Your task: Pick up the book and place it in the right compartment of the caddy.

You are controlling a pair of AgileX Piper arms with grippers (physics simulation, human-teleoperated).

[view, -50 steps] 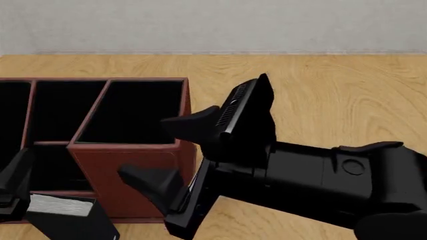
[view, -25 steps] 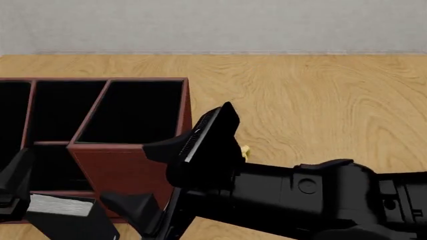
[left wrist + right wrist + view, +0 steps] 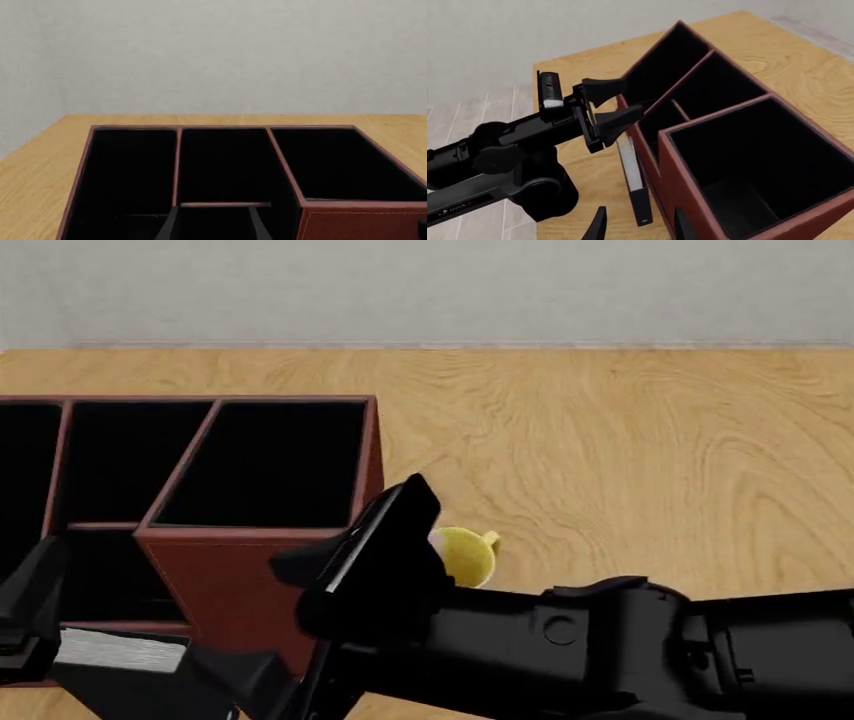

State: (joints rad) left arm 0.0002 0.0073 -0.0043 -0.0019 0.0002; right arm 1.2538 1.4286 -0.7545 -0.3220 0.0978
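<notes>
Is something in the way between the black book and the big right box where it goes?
Yes. The book stands on the table outside the caddy, so the right compartment's tall reddish-brown wall is between them. The right end effector also hovers near that wall. Inside, the compartment looks empty.

The right arm lay low across the front view, its wrist angled up and leftward, and the right gripper (image 3: pixel 254 625) stood with jaws spread wide, nothing between them. The left gripper (image 3: pixel 614 107) also had its two fingers apart, empty, held out level at the end of its arm, whose bulky joint sat behind and below it in the right wrist view.
</notes>
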